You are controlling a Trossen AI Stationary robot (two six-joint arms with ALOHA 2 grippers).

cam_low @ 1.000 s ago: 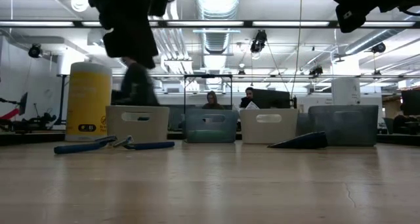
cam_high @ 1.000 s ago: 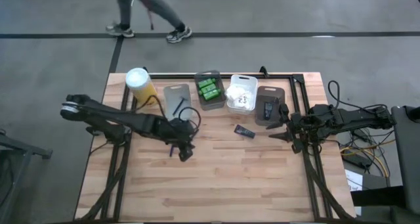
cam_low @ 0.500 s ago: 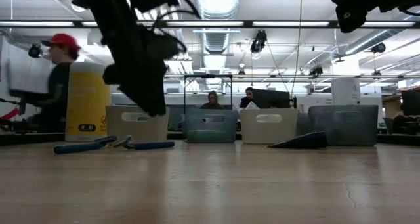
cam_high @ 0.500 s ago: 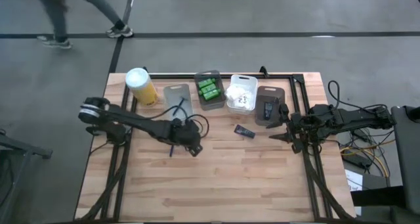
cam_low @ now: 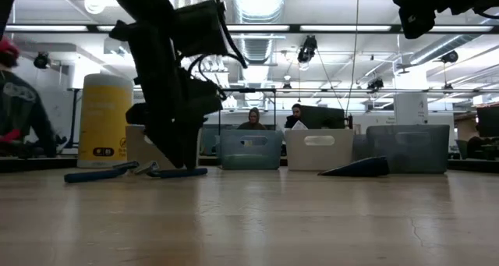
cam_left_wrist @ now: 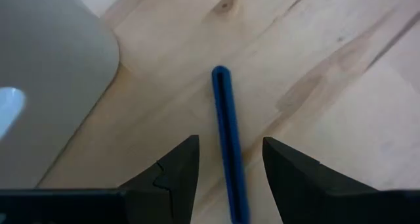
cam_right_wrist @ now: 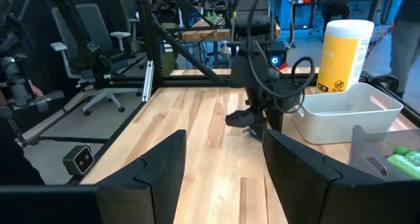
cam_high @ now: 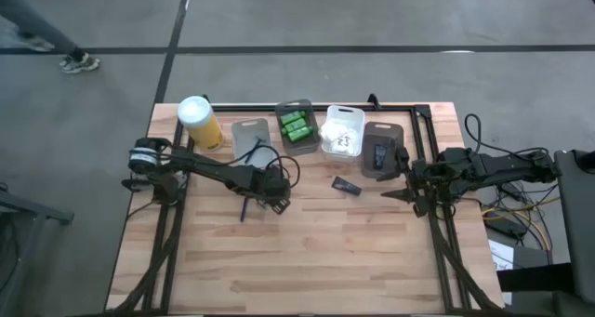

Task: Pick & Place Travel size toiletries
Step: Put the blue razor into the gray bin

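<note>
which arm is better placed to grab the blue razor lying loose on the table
The left. Its hand is open and hangs right over the blue razor, whose handle runs between the fingers. The right hand waits open at the table's right edge, far from it.

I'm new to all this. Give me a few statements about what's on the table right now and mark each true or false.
1. The left tool is open astride a blue razor. True.
2. The green tubes lie loose on the table. False: they sit in a bin.
3. The yellow canister stands upright near the table's back left corner. True.
4. The right tool holds a black sachet. False: it is open and empty, and the sachet lies on the table.
</note>
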